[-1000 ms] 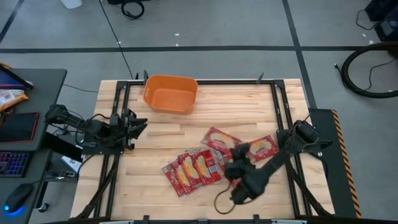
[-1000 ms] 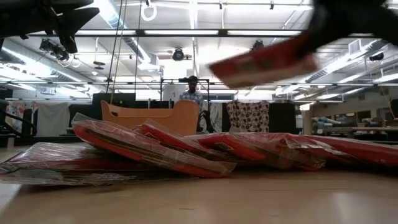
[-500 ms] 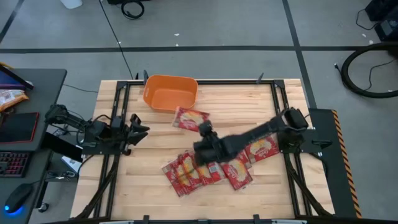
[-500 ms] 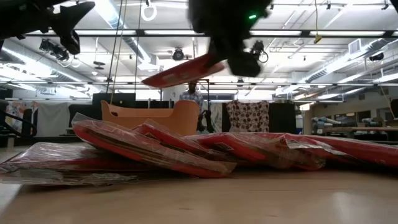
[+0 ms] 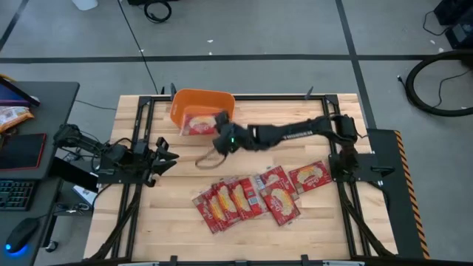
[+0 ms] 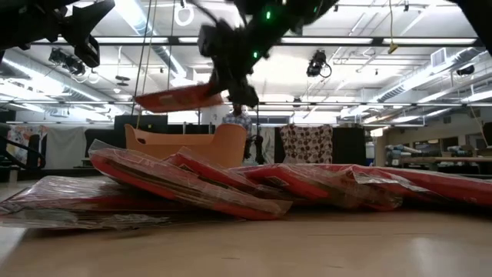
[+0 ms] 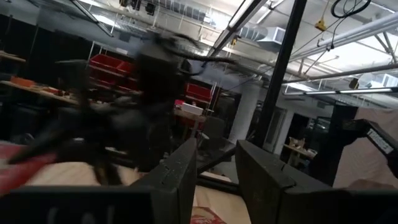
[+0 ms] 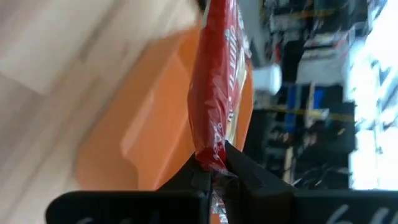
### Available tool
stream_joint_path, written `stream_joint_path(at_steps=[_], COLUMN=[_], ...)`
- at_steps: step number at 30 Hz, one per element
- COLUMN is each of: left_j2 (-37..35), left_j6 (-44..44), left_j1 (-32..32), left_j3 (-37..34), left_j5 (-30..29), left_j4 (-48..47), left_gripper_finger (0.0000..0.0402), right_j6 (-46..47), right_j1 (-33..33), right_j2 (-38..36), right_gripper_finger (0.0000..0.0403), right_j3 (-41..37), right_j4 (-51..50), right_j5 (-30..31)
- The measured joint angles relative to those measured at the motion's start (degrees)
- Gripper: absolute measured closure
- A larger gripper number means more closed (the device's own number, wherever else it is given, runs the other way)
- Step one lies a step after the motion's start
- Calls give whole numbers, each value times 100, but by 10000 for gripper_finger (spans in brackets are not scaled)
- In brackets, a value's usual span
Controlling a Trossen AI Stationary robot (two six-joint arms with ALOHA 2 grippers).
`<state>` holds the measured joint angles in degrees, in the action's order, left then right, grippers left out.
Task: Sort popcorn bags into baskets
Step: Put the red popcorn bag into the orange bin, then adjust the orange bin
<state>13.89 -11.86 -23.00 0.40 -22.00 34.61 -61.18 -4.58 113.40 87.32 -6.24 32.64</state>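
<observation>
My right gripper (image 5: 220, 137) reaches across the table from the right. It is shut on one red popcorn bag (image 5: 199, 124), which hovers over the near side of the orange basket (image 5: 194, 102). The low view shows that bag (image 6: 181, 98) lying nearly flat in the air, above the basket (image 6: 184, 143). Several more red bags (image 5: 247, 198) lie overlapping flat on the wood near the table's near edge, and one (image 5: 311, 176) lies to their right. My left gripper (image 5: 164, 151) waits open at the table's left edge. My right gripper pinches the bag between its two fingers (image 8: 245, 177) at one edge (image 8: 211, 152). The fingers slant downward from the table's right. The bag is lifted clear and sticks out from the fingers toward the basket (image 8: 155, 124), seen edge-on in the wrist view.
The basket stands at the far edge, left of centre. A loop of dark cable (image 5: 209, 157) hangs under the right arm. Bare wood lies between the basket and the pile. A desk with a keyboard and a mouse (image 5: 21, 235) stands left of the table. A person (image 6: 238, 117) stands far behind.
My right gripper has swept from the near right part of the table, across the pile, toward the far left, and now hangs over the basket. The held bag stayed lifted clear and travelled with it. The bags on the table have kept their places.
</observation>
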Motion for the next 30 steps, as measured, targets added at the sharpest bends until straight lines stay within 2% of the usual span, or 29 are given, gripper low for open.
stream_joint_path(at_steps=[5,13,19,23,25,30], left_j2=[0,0,0,-2,0,-2], left_j6=[52,114,114,217,330,506], left_j1=[0,0,2,0,0,0], left_j3=[0,0,0,0,0,0], left_j5=[-9,-443,-785,-780,-780,-781], left_j4=[-26,-26,7,24,-5,-18], left_gripper_finger=[285,285,285,285,285,285], right_j6=[563,1201,1323,1494,1516,1659], right_j1=[-631,-1149,-1153,-937,-831,-714], right_j2=[1,16,370,396,322,130], right_gripper_finger=[378,359,300,263,253,250], right_j3=[-101,-100,-110,-104,-104,-93], right_j4=[241,443,488,443,268,-239], right_j5=[-680,-1892,-1632,-929,-648,-651])
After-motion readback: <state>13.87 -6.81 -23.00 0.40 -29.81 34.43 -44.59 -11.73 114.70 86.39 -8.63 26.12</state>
